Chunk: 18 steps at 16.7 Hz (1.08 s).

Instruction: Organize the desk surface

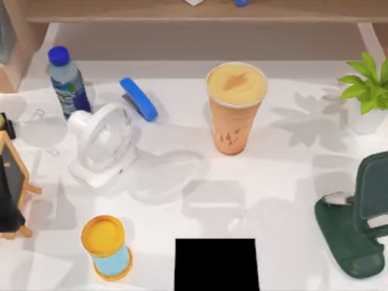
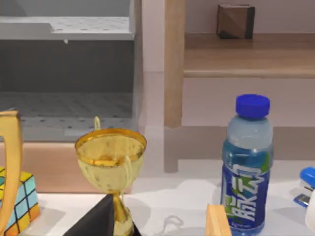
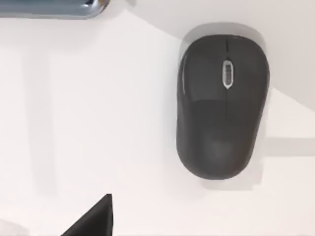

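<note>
The white desk surface (image 1: pixel 285 200) carries scattered items: a blue-capped bottle (image 1: pixel 68 82), a blue stapler (image 1: pixel 138 99), a white desk fan (image 1: pixel 103 142), a tall orange cup (image 1: pixel 235 106) and a yellow-and-blue hourglass-like cylinder (image 1: pixel 108 247). The left wrist view faces a gold trophy (image 2: pixel 110 167), a colour cube (image 2: pixel 22 199) and the bottle (image 2: pixel 246 162); a dark corner of my left gripper (image 2: pixel 98 221) shows at the edge. The right wrist view looks down on a black mouse (image 3: pixel 221 105) lying on the desk, with a dark corner of my right gripper (image 3: pixel 93 221) beside it.
A black square mat (image 1: pixel 216 264) lies at the front middle. A dark green stand (image 1: pixel 357 230) is at the right, a potted plant (image 1: pixel 367 85) at the back right, a small easel board (image 1: pixel 12 188) at the left. A wooden shelf (image 1: pixel 194 11) runs along the back.
</note>
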Each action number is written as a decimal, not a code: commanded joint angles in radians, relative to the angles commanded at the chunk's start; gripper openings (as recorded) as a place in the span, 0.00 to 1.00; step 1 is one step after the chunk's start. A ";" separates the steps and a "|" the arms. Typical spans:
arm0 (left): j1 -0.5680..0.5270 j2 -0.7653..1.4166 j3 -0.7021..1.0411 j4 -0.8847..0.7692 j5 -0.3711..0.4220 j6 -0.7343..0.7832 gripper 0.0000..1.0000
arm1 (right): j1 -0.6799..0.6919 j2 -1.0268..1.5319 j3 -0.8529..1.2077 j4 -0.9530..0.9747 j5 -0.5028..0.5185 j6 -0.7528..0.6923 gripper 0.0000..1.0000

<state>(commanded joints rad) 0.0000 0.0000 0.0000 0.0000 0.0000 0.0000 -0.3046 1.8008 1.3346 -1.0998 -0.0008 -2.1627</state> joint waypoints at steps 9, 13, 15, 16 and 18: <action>0.000 0.000 0.000 0.000 0.000 0.000 1.00 | -0.002 0.125 -0.191 0.319 0.001 0.003 1.00; 0.000 0.000 0.000 0.000 0.000 0.000 1.00 | -0.002 0.134 -0.205 0.337 0.001 0.003 1.00; 0.000 0.000 0.000 0.000 0.000 0.000 1.00 | -0.002 0.134 -0.205 0.337 0.001 0.003 0.92; 0.000 0.000 0.000 0.000 0.000 0.000 1.00 | -0.002 0.134 -0.205 0.337 0.001 0.003 0.85; 0.000 0.000 0.000 0.000 0.000 0.000 1.00 | -0.002 0.134 -0.205 0.337 0.001 0.003 0.70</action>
<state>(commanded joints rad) 0.0000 0.0000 0.0000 0.0000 0.0000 0.0000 -0.3068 1.9353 1.1296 -0.7624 0.0006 -2.1598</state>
